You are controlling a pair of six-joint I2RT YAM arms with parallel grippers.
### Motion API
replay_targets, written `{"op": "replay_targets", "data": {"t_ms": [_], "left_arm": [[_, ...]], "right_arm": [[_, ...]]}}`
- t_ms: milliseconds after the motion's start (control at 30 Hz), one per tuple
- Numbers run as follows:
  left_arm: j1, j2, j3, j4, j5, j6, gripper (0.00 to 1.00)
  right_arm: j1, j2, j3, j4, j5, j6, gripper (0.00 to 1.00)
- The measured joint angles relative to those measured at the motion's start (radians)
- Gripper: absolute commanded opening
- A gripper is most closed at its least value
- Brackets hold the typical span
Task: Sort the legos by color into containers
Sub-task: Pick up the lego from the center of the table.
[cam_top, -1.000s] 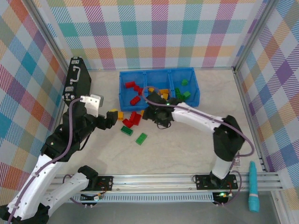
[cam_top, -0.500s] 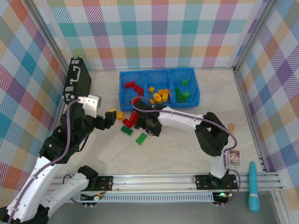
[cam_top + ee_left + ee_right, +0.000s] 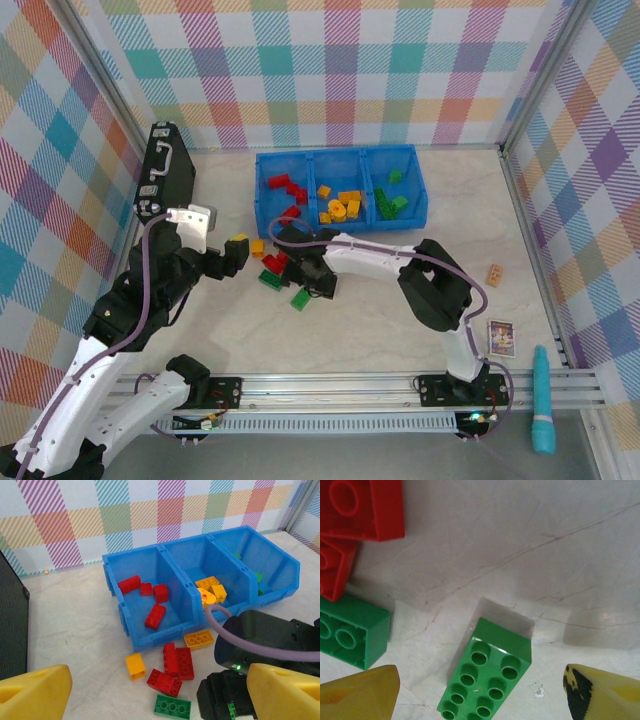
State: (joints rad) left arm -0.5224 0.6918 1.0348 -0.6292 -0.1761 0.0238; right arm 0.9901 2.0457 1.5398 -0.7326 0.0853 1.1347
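- Green studded plastic brick (image 3: 487, 680) lies flat on the pale table (image 3: 520, 540), between the right gripper's (image 3: 480, 692) spread yellow fingers (image 3: 360, 695), clear of both.
- Left gripper (image 3: 160, 695) hovers wide open and empty above loose bricks (image 3: 176, 661).
- Rectangular blue plastic bin (image 3: 150, 637) holds red bricks (image 3: 155, 616) in its left compartment, yellow-orange in the middle, green on the right.

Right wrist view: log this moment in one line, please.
right gripper: open over green brick | left gripper: open, empty | blue bin: partly filled
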Motion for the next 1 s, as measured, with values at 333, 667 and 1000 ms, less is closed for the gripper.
{"op": "replay_targets", "data": {"t_ms": [333,667,1000], "left_arm": [[0.0,0.0,0.0,0.0,0.0,0.0,0.9],[0.0,0.001,0.0,0.0,0.0,0.0,0.91],[0.0,0.015,0.0,0.0,0.0,0.0,0.91]], "right_arm": [[0.025,0.074,0.043,-0.048,-0.001,-0.056,0.56],[0.034,0.045,-0.009,-0.038,0.026,-0.162,0.35],[0.045,-0.113,-0.134,-0.163,0.169,-0.411,0.31]]}}
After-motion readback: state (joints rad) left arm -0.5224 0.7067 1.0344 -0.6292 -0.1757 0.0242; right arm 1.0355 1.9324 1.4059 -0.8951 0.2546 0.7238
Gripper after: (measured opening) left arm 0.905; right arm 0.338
